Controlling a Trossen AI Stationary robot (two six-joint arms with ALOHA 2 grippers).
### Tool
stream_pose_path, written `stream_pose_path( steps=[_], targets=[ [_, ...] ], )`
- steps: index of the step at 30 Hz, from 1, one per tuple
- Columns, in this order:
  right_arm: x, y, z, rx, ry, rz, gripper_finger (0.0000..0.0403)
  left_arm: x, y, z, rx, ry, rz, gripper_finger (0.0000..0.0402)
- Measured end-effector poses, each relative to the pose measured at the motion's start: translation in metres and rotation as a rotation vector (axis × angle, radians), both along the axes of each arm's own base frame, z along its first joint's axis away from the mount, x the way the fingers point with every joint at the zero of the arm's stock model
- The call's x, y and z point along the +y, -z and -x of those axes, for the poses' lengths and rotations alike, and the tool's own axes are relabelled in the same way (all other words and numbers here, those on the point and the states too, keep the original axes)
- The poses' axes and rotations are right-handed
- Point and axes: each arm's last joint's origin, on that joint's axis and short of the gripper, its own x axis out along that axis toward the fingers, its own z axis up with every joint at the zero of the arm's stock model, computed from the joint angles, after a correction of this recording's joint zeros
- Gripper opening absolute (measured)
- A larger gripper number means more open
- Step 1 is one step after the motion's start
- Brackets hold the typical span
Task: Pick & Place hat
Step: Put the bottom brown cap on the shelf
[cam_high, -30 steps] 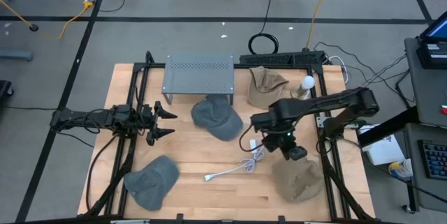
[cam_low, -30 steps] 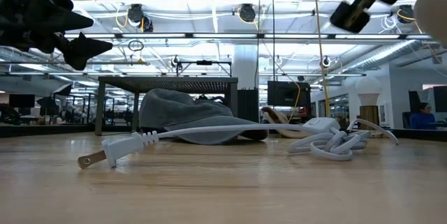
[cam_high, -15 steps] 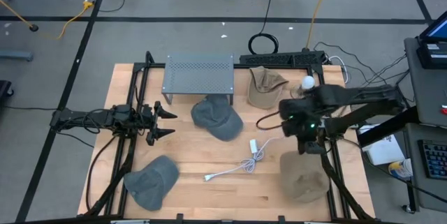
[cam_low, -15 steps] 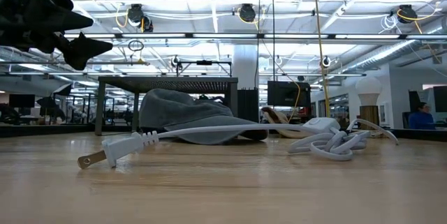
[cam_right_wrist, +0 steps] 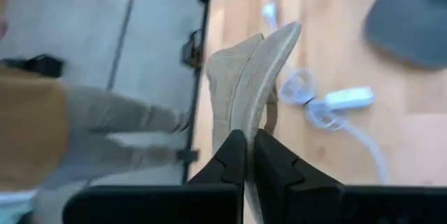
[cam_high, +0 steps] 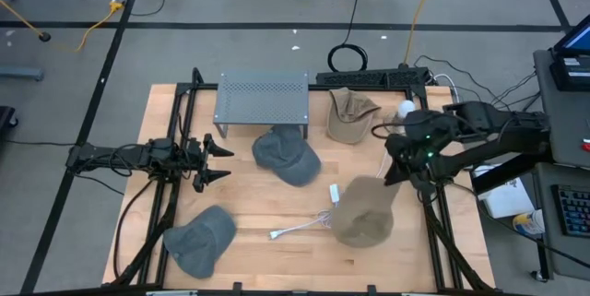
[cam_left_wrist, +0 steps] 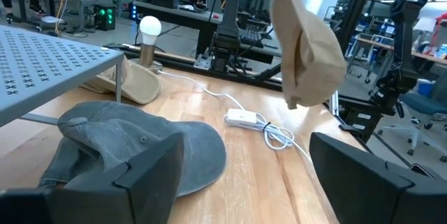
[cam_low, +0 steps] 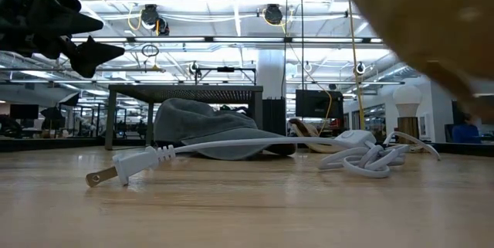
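Wooden tabletop [cam_high: 277,259] under bright shop lighting, strewn with a white cord [cam_high: 304,225] and grey caps. Right gripper [cam_right_wrist: 246,155] raised off the surface, wrist bent toward the table's middle, jaws pinched tight on the folded edge of the tan hat [cam_high: 361,211], crown hanging just below the fingertips over the cord's middle. Left gripper [cam_high: 219,161] level and idle, jaws spread wide and empty, the grey cap [cam_left_wrist: 133,144] just ahead of them.

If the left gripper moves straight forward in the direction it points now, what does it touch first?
Probably the grey cap beside the perforated metal shelf. The left gripper is open and points across the table at it; its height above the cap is unclear.
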Motion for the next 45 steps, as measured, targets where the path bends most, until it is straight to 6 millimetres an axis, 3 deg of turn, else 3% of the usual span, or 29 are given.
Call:
stream_pose_path(
  steps=[6, 14, 22, 29, 34, 38, 45],
  targets=[
    [-0.005, -0.008, 0.001, -0.127, 0.126, 0.123, 0.0003, 0.000, 0.000, 0.000, 0.000, 0.000, 0.000, 0.0303],
    [-0.010, -0.012, -0.012, -0.293, 0.309, 0.244, 0.0003, 0.000, 0.000, 0.000, 0.000, 0.000, 0.000, 0.0317],
    [-0.011, 0.007, -0.041, -0.520, 0.399, 0.208, 0.0003, 0.000, 0.000, 0.000, 0.000, -0.001, 0.000, 0.0328],
    [-0.017, 0.044, -0.062, -0.766, 0.473, 0.151, 0.0003, 0.000, 0.000, 0.000, 0.000, -0.001, 0.000, 0.0316],
    [-0.020, 0.074, -0.066, -0.844, 0.527, 0.208, 0.0003, 0.000, 0.000, 0.000, 0.000, -0.001, 0.000, 0.0306],
    [-0.020, 0.086, -0.065, -0.876, 0.529, 0.236, 0.0003, 0.000, -0.001, 0.000, -0.005, -0.001, 0.000, 0.0303],
    [-0.021, 0.086, -0.065, -0.908, 0.547, 0.209, 0.0003, 0.000, 0.000, 0.000, 0.001, 0.000, 0.009, 0.0317]
  ],
)
